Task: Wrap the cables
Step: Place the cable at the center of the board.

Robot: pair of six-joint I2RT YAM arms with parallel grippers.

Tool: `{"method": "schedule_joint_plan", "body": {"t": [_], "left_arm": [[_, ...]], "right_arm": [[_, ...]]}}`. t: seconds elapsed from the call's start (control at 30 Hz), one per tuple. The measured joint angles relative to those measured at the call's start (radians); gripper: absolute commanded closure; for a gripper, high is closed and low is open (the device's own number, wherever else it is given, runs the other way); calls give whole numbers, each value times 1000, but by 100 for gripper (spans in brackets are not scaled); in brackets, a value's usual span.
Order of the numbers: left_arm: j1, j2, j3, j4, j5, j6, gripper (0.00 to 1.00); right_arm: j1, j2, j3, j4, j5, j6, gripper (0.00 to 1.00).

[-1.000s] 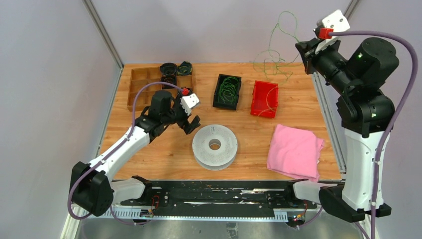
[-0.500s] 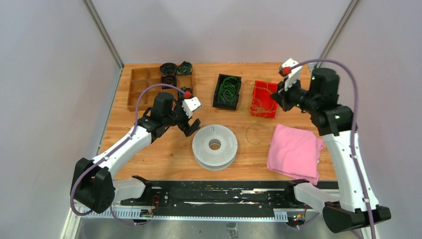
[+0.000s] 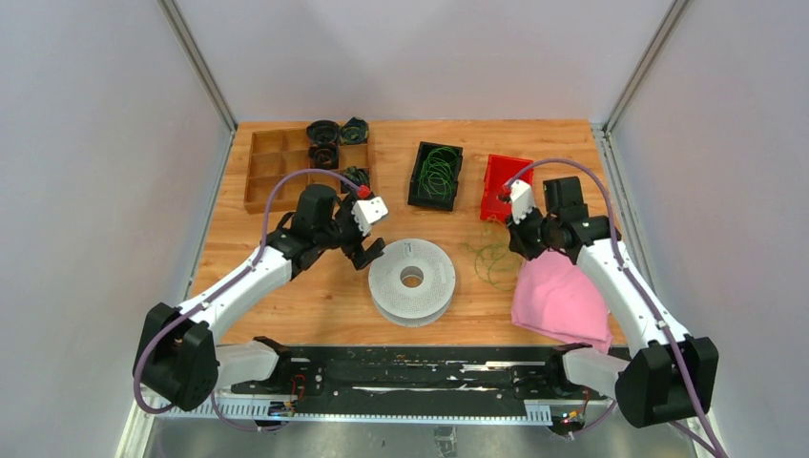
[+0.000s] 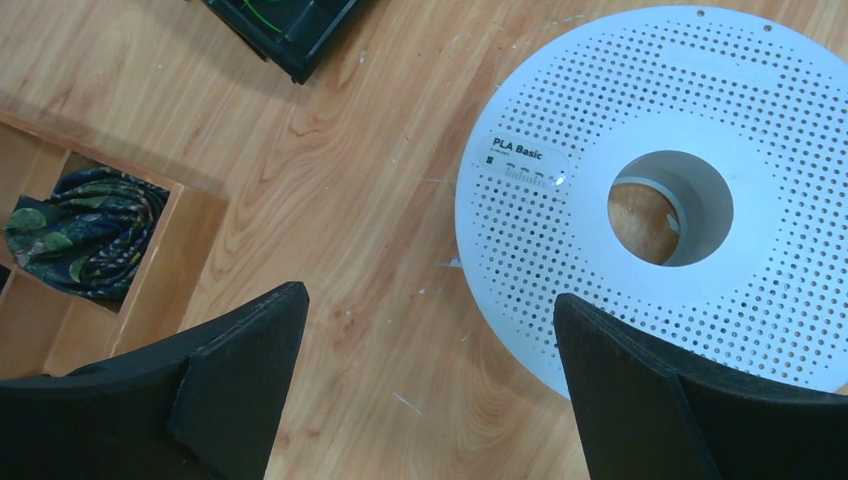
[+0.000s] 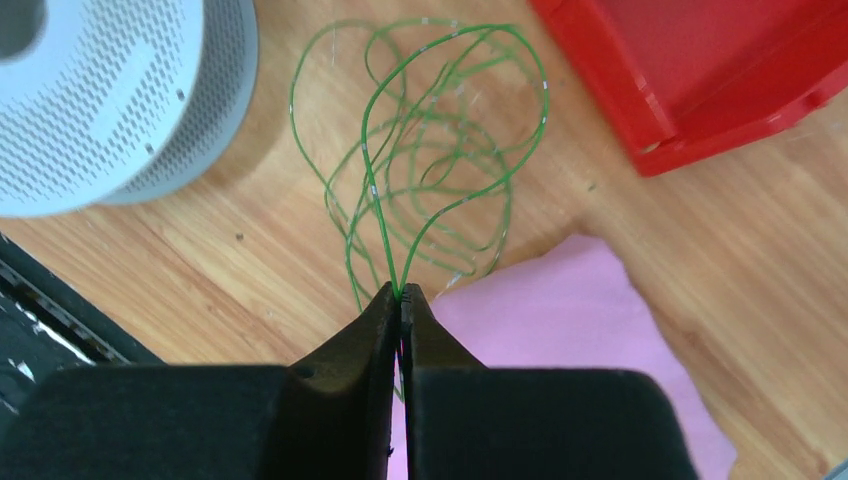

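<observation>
Cables (image 5: pixel 430 150) are barely begun. The right end effector (image 5: pixel 401 292) is pinched tight on a few green strands, and their loose loops fan out over the bench (image 3: pixel 324 307) at its 12 o'clock, between the grey spool (image 3: pixel 391 277) at 10 o'clock and the red bin (image 3: pixel 506 188) at 2 o'clock, with the pink cloth (image 3: pixel 563 296) just beneath the fingers. The left end effector (image 4: pixel 425 300) hovers with its jaws spread wide and nothing between them, the spool at its 2 o'clock. By my judgement this bunch has not yet been gathered into a tidy coil, and more green wire lies in the black bin (image 3: pixel 436 176), so most of the work is left.
</observation>
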Motion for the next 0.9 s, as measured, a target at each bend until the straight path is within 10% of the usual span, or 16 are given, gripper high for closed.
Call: {"method": "schedule_joint_plan", "body": {"t": [0.5, 0.9], "left_arm": [[-24, -6, -9, 5, -18, 40, 2], [-24, -6, -9, 5, -31, 54, 2]], "right_arm": [[4, 26, -68, -131, 16, -155, 49], [6, 2, 114, -147, 116, -32, 52]]}}
